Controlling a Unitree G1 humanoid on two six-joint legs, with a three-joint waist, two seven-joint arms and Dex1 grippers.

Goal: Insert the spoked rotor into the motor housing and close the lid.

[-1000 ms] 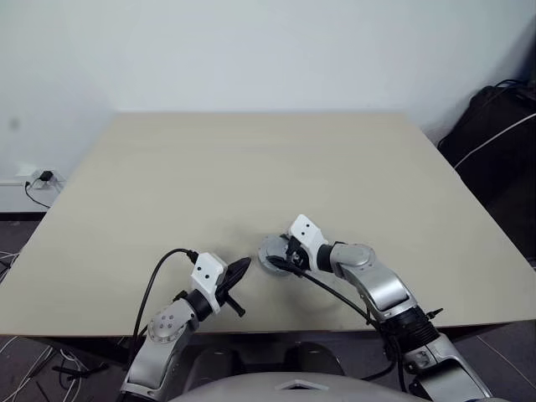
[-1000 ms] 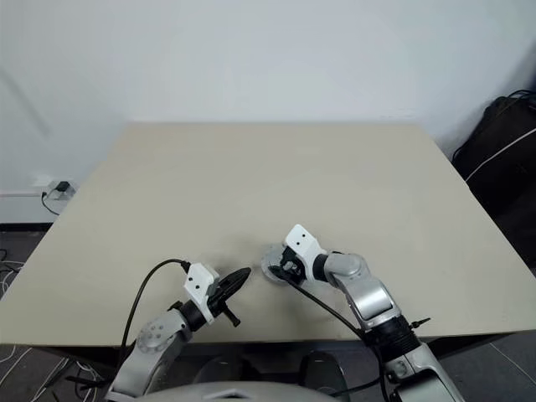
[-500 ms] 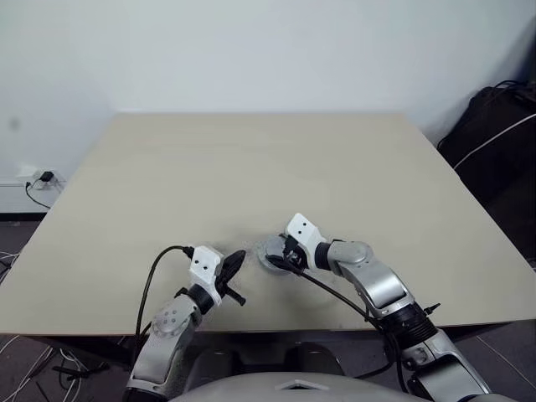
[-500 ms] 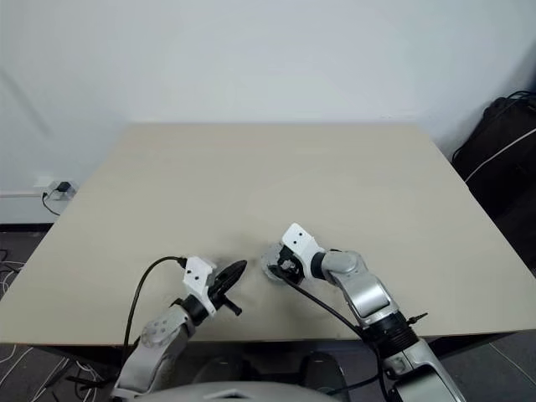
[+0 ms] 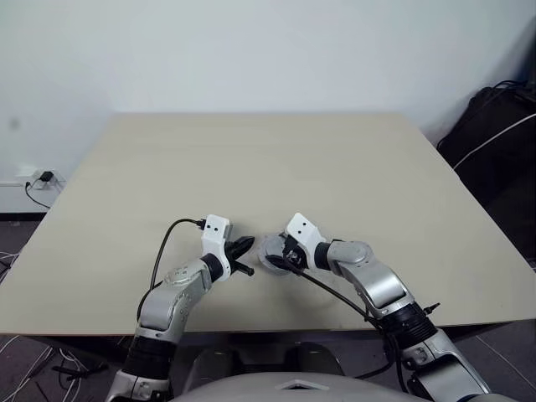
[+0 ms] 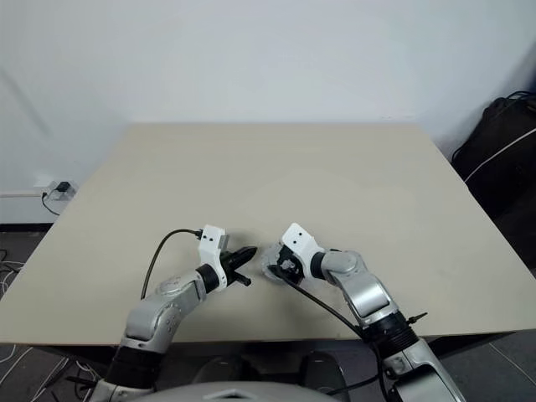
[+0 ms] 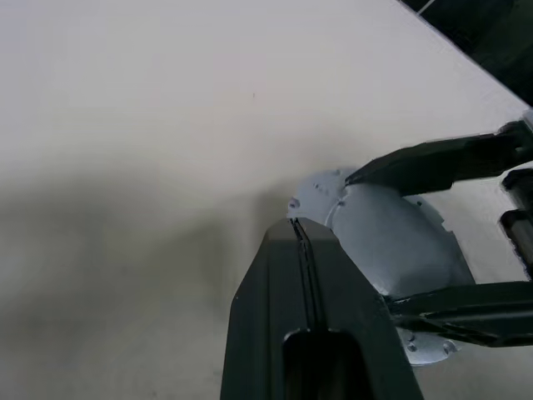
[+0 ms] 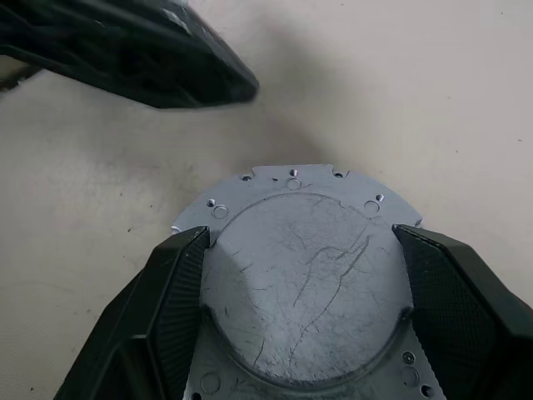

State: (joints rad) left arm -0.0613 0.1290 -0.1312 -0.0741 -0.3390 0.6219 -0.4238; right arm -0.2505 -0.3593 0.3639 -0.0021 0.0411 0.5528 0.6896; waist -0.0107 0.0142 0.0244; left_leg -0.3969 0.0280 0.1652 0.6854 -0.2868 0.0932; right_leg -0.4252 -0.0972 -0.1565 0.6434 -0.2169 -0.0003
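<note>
We read no brand or lettering. Low centre of frame, the right gripper [image 8: 291,308] clamps the lid [image 8: 304,279], silver-grey and scratched, on the table [image 5: 251,167]. The left gripper [image 5: 244,248], fingers pressed together, has moved up beside the lid since the earlier frame.

No text, label, brand, number or sign can be read anywhere; the silver disc [image 8: 304,275] on the table [image 5: 251,159] carries scratches and small holes, no lettering.
</note>
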